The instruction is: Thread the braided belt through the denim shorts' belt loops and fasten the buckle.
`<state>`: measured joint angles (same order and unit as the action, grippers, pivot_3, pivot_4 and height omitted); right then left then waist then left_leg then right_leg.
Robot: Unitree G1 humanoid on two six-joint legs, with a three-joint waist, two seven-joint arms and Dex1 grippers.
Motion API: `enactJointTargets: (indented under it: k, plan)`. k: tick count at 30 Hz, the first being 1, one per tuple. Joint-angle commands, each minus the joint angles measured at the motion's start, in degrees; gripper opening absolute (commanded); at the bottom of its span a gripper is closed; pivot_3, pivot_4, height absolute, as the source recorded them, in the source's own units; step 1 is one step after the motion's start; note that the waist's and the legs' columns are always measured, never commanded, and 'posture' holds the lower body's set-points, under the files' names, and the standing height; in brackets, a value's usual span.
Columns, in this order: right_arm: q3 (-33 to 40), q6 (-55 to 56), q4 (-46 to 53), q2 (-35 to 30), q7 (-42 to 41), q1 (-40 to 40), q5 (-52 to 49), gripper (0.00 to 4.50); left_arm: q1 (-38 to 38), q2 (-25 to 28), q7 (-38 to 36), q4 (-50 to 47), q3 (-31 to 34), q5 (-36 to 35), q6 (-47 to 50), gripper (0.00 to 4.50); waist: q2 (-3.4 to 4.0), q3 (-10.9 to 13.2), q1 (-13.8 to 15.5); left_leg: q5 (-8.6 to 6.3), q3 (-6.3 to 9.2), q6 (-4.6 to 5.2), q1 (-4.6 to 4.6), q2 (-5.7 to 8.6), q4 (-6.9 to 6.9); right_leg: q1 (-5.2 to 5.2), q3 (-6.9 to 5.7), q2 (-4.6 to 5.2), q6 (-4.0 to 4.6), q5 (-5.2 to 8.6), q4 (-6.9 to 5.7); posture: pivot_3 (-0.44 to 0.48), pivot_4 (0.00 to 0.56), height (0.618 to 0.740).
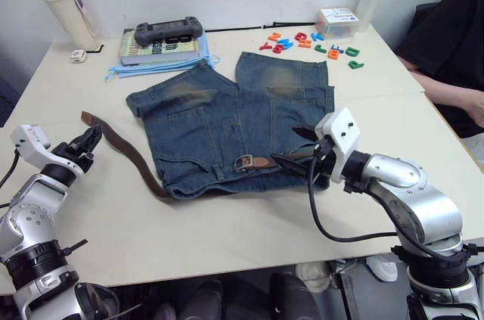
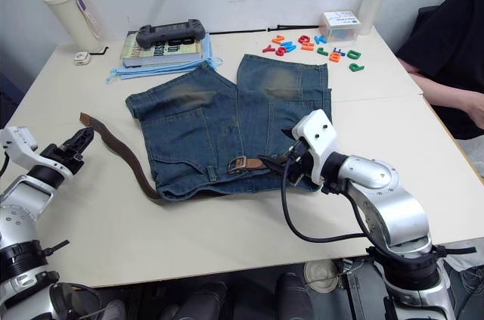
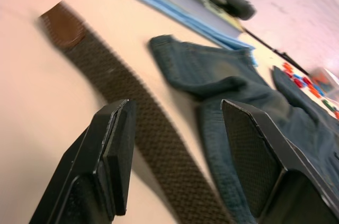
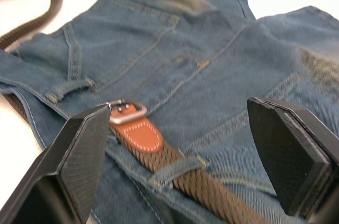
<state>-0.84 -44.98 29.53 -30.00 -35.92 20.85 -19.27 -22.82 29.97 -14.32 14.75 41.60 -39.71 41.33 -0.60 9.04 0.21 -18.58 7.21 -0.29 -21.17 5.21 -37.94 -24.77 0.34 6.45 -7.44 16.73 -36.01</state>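
Both sets of jaws stand parted and grasp nothing: the left gripper [image 3: 175,155] straddles the dark brown braided belt [image 1: 125,152] without touching it, and the right gripper [image 4: 190,155] hovers just over the waistband of the blue denim shorts [image 1: 227,119], near the silver-grey metal buckle [image 4: 126,110].

The shorts lie flat at the middle of the pale bench [image 1: 227,229], waistband toward six o'clock. The belt's buckle end sits on the waistband, passing under at least one denim belt loop [image 4: 175,171]. From the shorts' lower corner at about eight o'clock the free length runs out toward ten o'clock, its long axis slanting, and ends in a tan leather tip [image 3: 63,23] pointing away from the shorts.

Judging by this, threading is partial. The left jaws should close across the strap's width near the tip, keep it flat and untwisted, then feed it along the waistband while the right steadies the denim.
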Motion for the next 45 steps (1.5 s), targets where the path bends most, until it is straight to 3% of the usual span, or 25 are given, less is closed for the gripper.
enactJointTargets:
  k: [1, 9, 14, 36, 37, 38, 39, 41, 45]
  plan:
    - [-0.3, 1.0, 2.9, -0.6, 1.2, -0.4, 0.2, 4.39, -2.5, 1.6, 1.5, 4.5, 0.1, 1.7, -3.6, 2.87, -0.03, 0.0, 0.0, 0.0, 0.0, 0.0, 0.0, 0.0, 0.0, 0.0, 0.0, 0.0, 0.0, 0.0, 0.0, 0.0, 0.15, 0.738]
    - [1.2, 1.3, 3.0, -1.7, 1.3, -0.3, -1.3, 4.39, -9.2, 7.6, -0.8, 22.4, -7.4, 11.5, -13.0, 2.87, -0.14, 0.1, -0.2, 0.0, -0.01, 0.0, 0.01, -0.01, 0.04, -0.02, -0.02, -0.01, 0.0, 0.0, 0.01, 0.0, 0.15, 0.738]
    - [0.7, 1.2, 3.7, -1.6, 1.7, -0.3, -1.4, 4.39, -14.2, 8.5, -4.0, 31.5, -11.8, 15.2, -17.4, 2.87, -0.15, 0.1, -0.1, -0.02, -0.01, 0.04, 0.0, 0.04, 0.05, -0.01, -0.03, 0.01, -0.02, -0.01, 0.05, 0.0, 0.15, 0.738]
    - [-0.8, 4.1, 1.8, -2.7, 0.8, 0.2, -0.6, 4.39, -19.1, 8.2, -7.5, 37.4, -14.8, 16.9, -22.1, 2.87, -0.26, 0.1, -0.3, -0.04, -0.05, 0.06, -0.03, 0.03, 0.06, -0.07, -0.02, 0.01, -0.03, -0.02, 0.03, 0.0, 0.15, 0.738]
    - [-1.1, 4.3, 1.7, -2.8, 0.7, 0.2, -0.6, 4.39, -19.4, 8.1, -7.5, 37.4, -14.9, 16.9, -22.1, 2.87, -0.31, 0.1, -1.4, -0.04, 0.08, 0.08, -0.1, 0.11, 0.13, 0.13, -0.13, 0.1, -0.04, -0.01, -0.03, 0.0, 0.15, 0.738]
    - [-1.3, 4.3, 1.7, -2.8, 0.6, 0.2, -0.8, 4.39, -19.9, 7.9, -7.4, 37.5, -15.1, 17.0, -22.0, 2.87, -0.33, 0.1, -2.1, 0.37, 1.7, 0.14, -0.31, 0.86, 0.24, 0.51, -1.46, 1.12, -0.1, 0.15, -0.2, 0.0, 0.15, 0.738]
    - [-1.2, 3.7, 1.7, -2.7, 0.8, 0.1, -1.3, 4.39, -20.3, 7.8, -7.5, 37.6, -15.4, 17.1, -21.9, 2.87, -0.34, 0.2, -2.2, 0.84, 2.93, 0.16, -0.4, 1.66, 0.41, 0.72, -2.34, 1.49, -0.25, 0.36, -0.46, 0.0, 0.15, 0.738]
    - [-1.2, 3.4, 1.8, -2.6, 1.1, 0.0, -1.4, 4.39, -20.8, 7.6, -7.7, 37.7, -15.6, 17.1, -21.7, 2.87, -0.31, 0.2, -2.3, 1.15, 3.78, 0.22, -0.36, 2.28, 0.54, 1.09, -3.14, 2.24, -0.53, 0.71, -0.46, 0.0, 0.15, 0.738]
    - [-1.4, 3.2, 2.8, -2.6, 0.9, -0.5, -1.9, 4.39, -21.1, 6.9, -8.2, 37.4, -15.7, 16.6, -20.5, 2.87, -0.33, 0.2, -1.2, 1.2, 3.52, 0.2, -0.29, 2.24, 0.53, 1.07, -2.79, 2.12, -0.57, 0.67, -0.34, 0.0, 0.15, 0.738]
